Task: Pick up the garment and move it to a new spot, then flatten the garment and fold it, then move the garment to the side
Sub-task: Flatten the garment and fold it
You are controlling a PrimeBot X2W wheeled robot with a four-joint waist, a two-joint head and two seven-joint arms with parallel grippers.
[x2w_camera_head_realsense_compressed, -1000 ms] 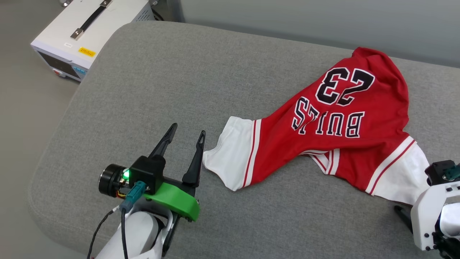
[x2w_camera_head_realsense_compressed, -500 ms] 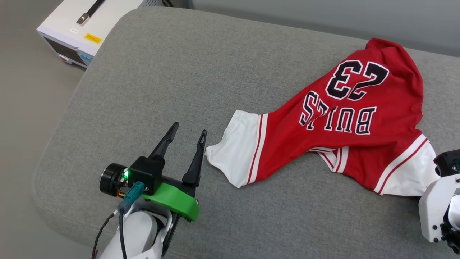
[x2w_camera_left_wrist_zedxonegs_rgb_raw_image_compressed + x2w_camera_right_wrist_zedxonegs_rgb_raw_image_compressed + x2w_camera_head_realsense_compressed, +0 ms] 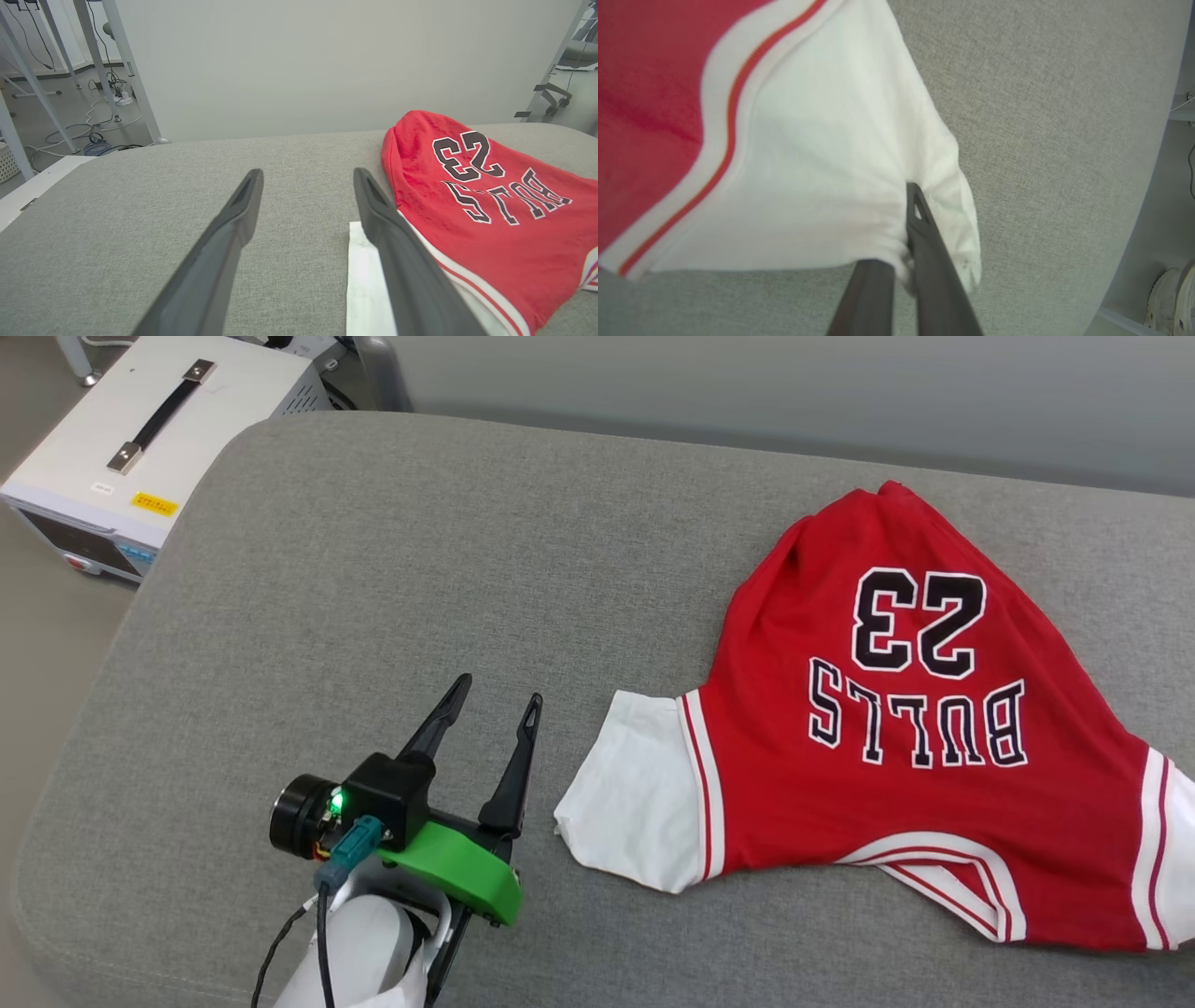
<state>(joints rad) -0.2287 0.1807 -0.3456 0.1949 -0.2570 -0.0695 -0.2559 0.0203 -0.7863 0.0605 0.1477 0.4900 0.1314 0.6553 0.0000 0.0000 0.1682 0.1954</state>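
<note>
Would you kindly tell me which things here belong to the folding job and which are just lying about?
Job: garment; right gripper, jaws shut on its white sleeve; left gripper, jaws open; grey cushion beneath.
Lying about: white equipment box; floor cables; office chair; shoes.

The garment [image 3: 896,775] is red with white sleeves, red-and-white striped trim and black, white-outlined lettering. The surface [image 3: 373,569] is flecked grey; at ten o'clock a white box [image 3: 79,457] bears a yellow label [image 3: 154,504].

The garment [image 3: 896,756] runs off the head view at four o'clock; the label [image 3: 154,504] on the white box [image 3: 233,406] is unreadable.
</note>
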